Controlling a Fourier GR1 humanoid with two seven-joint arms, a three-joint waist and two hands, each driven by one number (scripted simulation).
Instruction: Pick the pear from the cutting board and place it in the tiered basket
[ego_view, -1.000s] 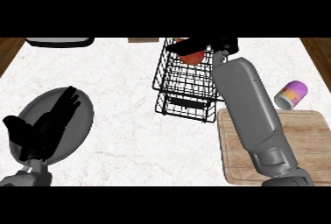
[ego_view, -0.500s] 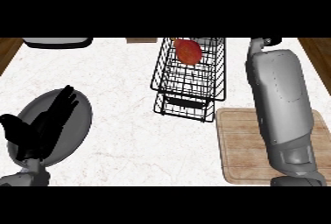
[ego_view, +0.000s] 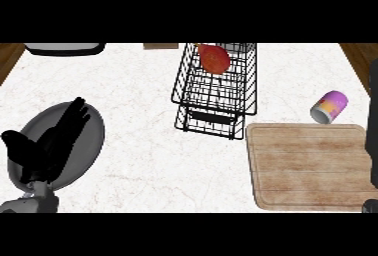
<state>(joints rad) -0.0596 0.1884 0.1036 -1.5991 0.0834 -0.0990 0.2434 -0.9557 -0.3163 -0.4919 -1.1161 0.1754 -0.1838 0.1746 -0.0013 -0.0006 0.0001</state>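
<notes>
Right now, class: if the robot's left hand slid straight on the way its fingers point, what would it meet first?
The black left hand points up and slightly right, over the grey round plate. Beyond the plate's rim the white marble counter looks free along that line; height is unclear.

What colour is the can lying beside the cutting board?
Purple and yellow-orange, with a grey end; the can shows in the head view.

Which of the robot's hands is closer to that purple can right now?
The right. Only its forearm shows, just right of the can; its hand is out of view. The left hand rests far across the counter.
</notes>
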